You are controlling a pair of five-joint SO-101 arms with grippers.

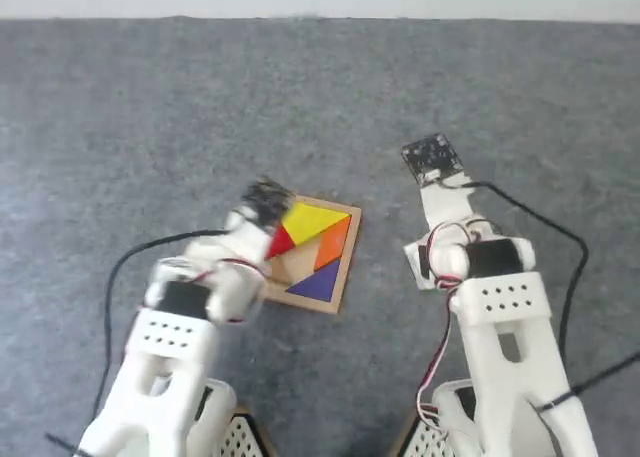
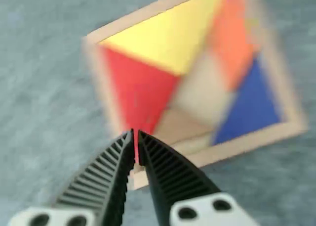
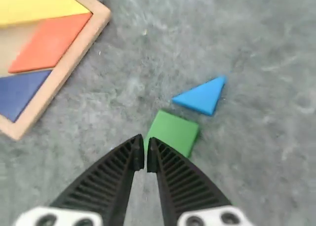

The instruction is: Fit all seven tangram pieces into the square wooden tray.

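The square wooden tray (image 1: pixel 346 260) lies between the arms and holds a yellow triangle (image 1: pixel 312 220), a red triangle (image 1: pixel 280 241), an orange parallelogram (image 1: pixel 332 245) and a dark blue triangle (image 1: pixel 314 281). Bare wood (image 2: pixel 197 95) shows in its middle. My left gripper (image 2: pixel 136 135) is shut and empty, its tips over the red triangle (image 2: pixel 138 92) by the tray's rim (image 2: pixel 247 144). My right gripper (image 3: pixel 145 143) is shut and empty above the carpet, just beside a green square (image 3: pixel 173 132). A light blue triangle (image 3: pixel 200 95) lies right behind that square.
Grey carpet (image 1: pixel 150 107) covers the whole table. The tray's corner (image 3: pixel 74 60) lies a short way from the green square. Black cables (image 1: pixel 560 227) trail from both arms. Open carpet stretches to the far side and to the left.
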